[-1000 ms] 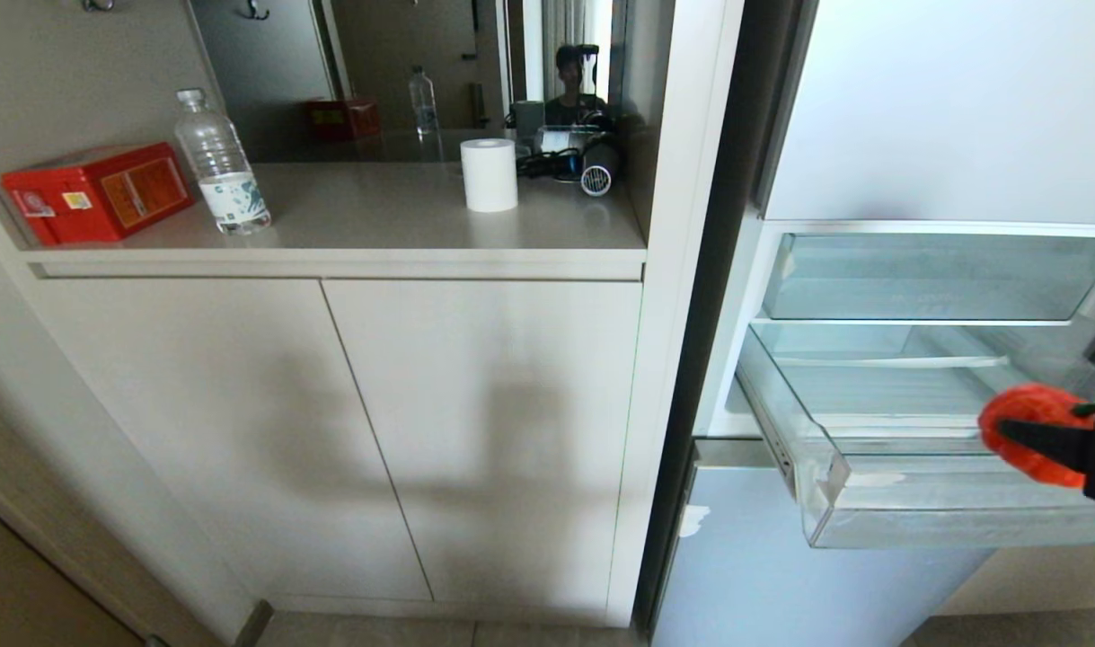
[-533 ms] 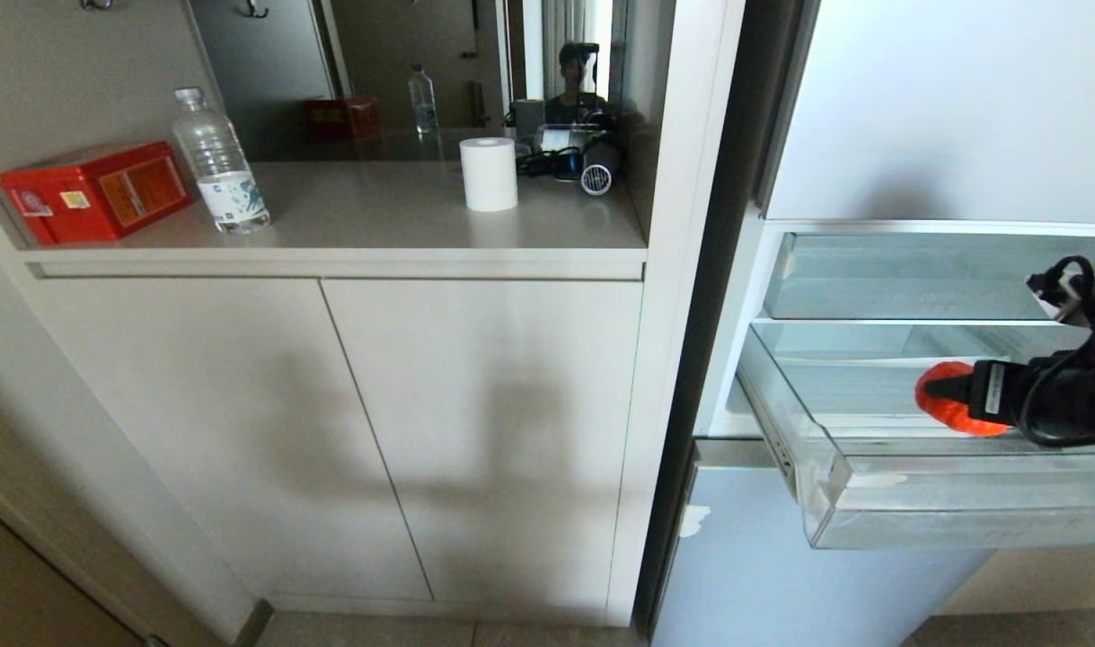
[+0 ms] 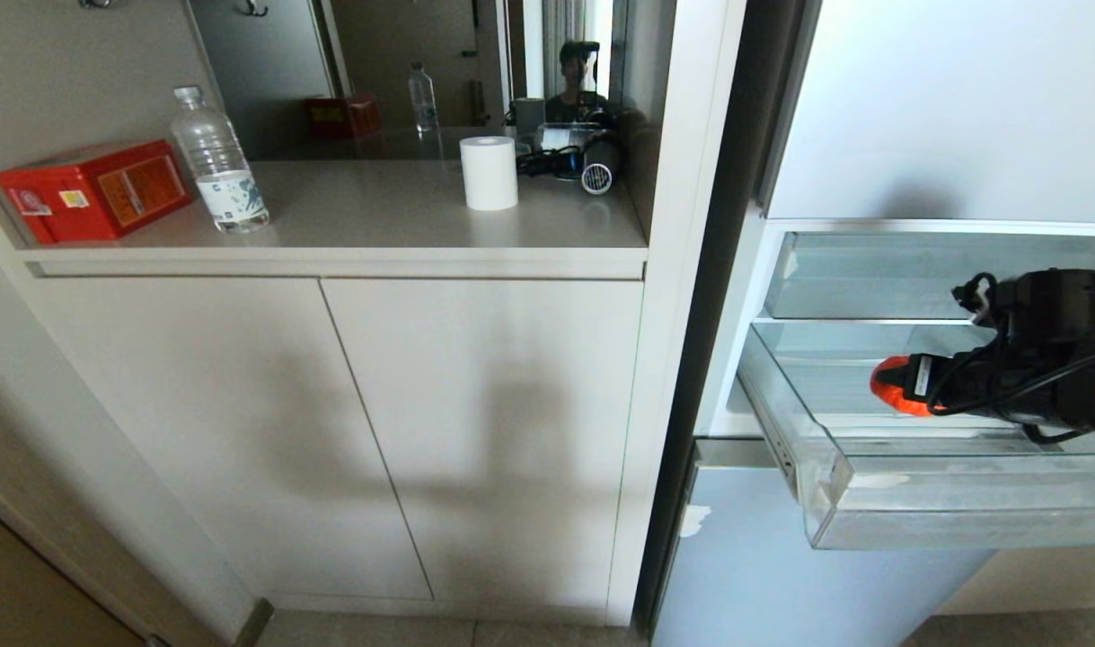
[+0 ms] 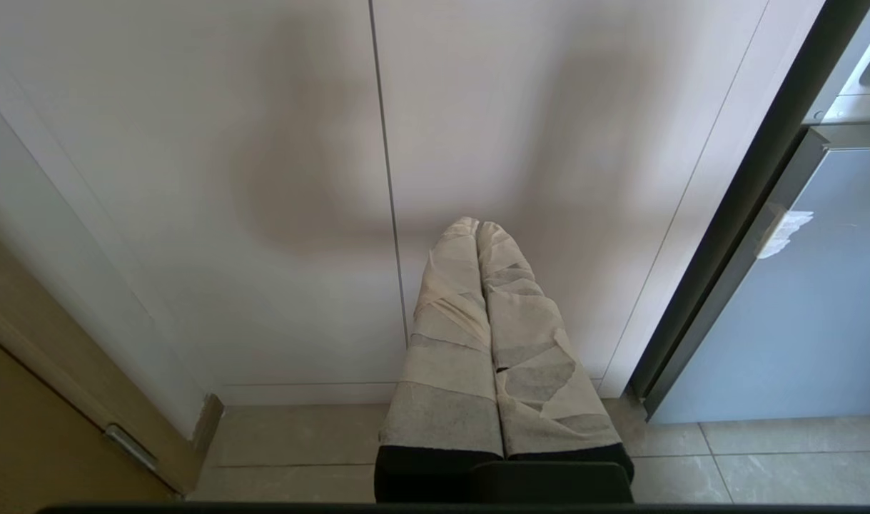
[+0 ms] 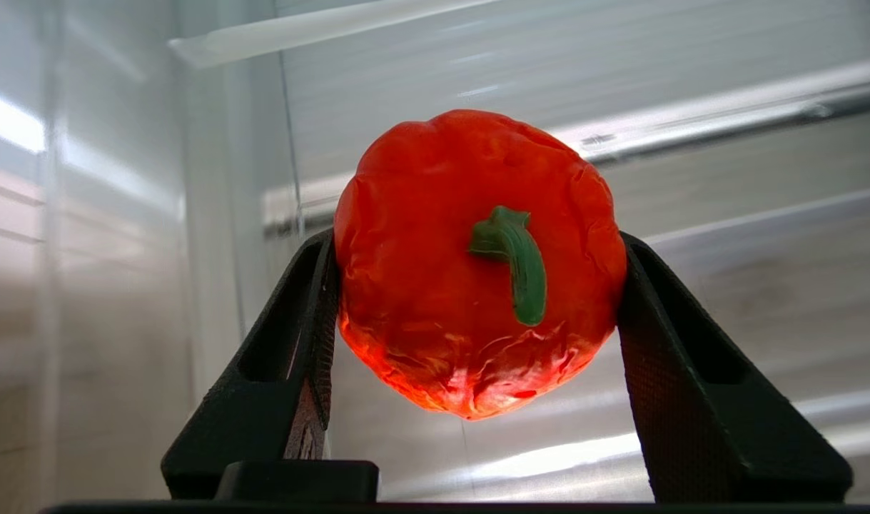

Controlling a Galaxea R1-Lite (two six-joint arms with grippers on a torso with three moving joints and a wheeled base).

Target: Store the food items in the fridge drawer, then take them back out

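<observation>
Head view: the right gripper reaches in over the pulled-out fridge drawer, its arm cut off at the frame edge; only a sliver of the orange-red fruit shows past the black body.

Left wrist view: the left gripper hangs by the cupboard doors, taped jaws pressed together.

Right wrist view: the jaws clamp the fruit's flanks, green stem facing the camera. The second fruit is nowhere visible.

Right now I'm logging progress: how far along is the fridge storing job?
Done: the fridge drawer stands pulled open. In hand: the right gripper holds the orange-red fruit over it, not yet released. Left: the second fruit, unseen here, then taking both out. Left gripper is parked, shut.
</observation>
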